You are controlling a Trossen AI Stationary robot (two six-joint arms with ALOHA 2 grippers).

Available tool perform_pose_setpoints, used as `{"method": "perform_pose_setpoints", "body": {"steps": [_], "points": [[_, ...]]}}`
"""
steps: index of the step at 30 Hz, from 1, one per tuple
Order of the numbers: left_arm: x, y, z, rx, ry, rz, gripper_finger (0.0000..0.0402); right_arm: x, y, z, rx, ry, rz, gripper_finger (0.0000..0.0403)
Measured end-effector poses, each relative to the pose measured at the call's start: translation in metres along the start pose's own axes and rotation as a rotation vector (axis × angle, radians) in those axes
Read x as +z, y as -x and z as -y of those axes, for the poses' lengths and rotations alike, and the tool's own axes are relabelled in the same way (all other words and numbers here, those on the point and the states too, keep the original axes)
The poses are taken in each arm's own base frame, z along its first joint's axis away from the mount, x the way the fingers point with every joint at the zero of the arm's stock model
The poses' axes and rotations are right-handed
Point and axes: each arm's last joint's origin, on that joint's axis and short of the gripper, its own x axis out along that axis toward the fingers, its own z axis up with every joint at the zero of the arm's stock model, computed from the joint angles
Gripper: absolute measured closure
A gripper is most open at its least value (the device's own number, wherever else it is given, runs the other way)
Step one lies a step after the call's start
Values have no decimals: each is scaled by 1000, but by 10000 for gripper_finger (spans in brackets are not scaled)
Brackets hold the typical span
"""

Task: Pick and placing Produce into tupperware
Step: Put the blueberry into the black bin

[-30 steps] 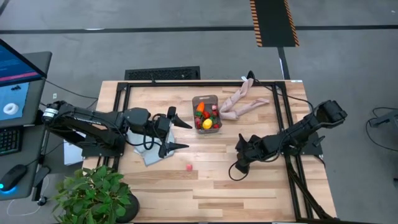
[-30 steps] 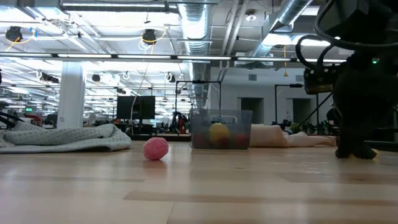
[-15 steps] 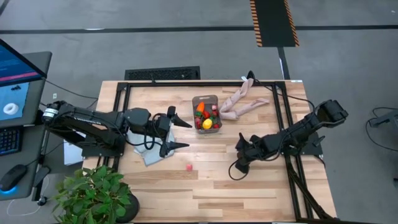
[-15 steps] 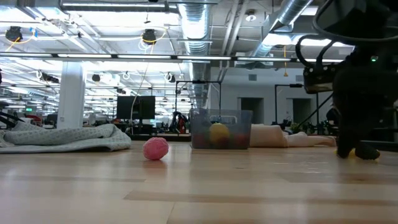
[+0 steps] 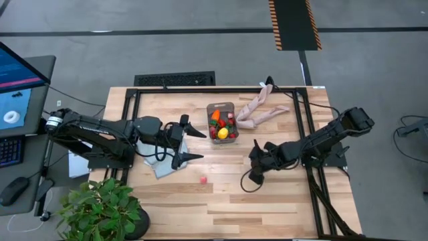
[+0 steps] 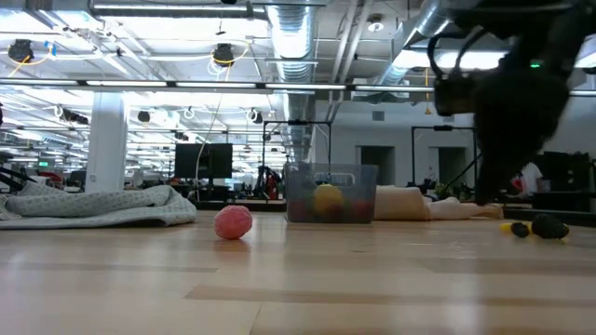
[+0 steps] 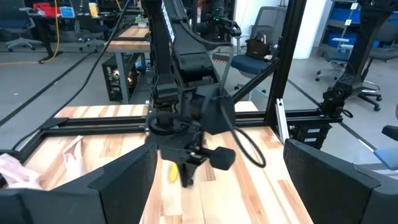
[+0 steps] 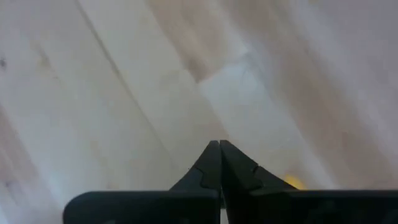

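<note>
Produce (image 5: 223, 127) fills the clear tupperware (image 5: 208, 113) at the far middle of the table (image 5: 267, 201), while a pink berry (image 5: 203, 179) lies alone on the bare wood nearer the front and, in the low view, a small yellow and dark piece (image 6: 538, 226) rests on the boards to the right. The right gripper (image 5: 255, 175) reaches in low from the right edge on a stretched arm, tips pointing down at the wood, its fingers (image 8: 219, 163) pressed together with nothing between them, a sliver of yellow showing just beside them. The left gripper (image 5: 194, 144) hangs over the folded cloth (image 5: 164, 166) at the left, arm extended toward the centre, jaws spread wide and empty.
</note>
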Motion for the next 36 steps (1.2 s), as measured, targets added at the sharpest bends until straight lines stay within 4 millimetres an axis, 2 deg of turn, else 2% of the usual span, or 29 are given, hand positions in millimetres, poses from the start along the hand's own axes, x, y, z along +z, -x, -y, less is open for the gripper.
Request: {"method": "perform_pose_setpoints", "body": {"steps": [3,6,16,20,25,31,36], "points": [[0,0,0,0,7,-3,62,7,4,-1,0,20,9,384],[-1,0,0,0,9,-14,62,6,4,0,9,27,-27,374],[-3,0,0,0,23,-23,62,2,-2,1,-15,10,-80,215],[-8,-1,0,1,29,-34,62,1,-4,0,-23,7,-89,181],[-9,-1,0,1,30,-30,62,-3,-9,-1,-37,-6,-127,184],[-9,-1,0,1,31,-30,62,-8,-22,-2,-61,5,-192,219],[-9,-1,0,1,31,-30,62,-8,-25,-3,-68,12,-197,251]]}}
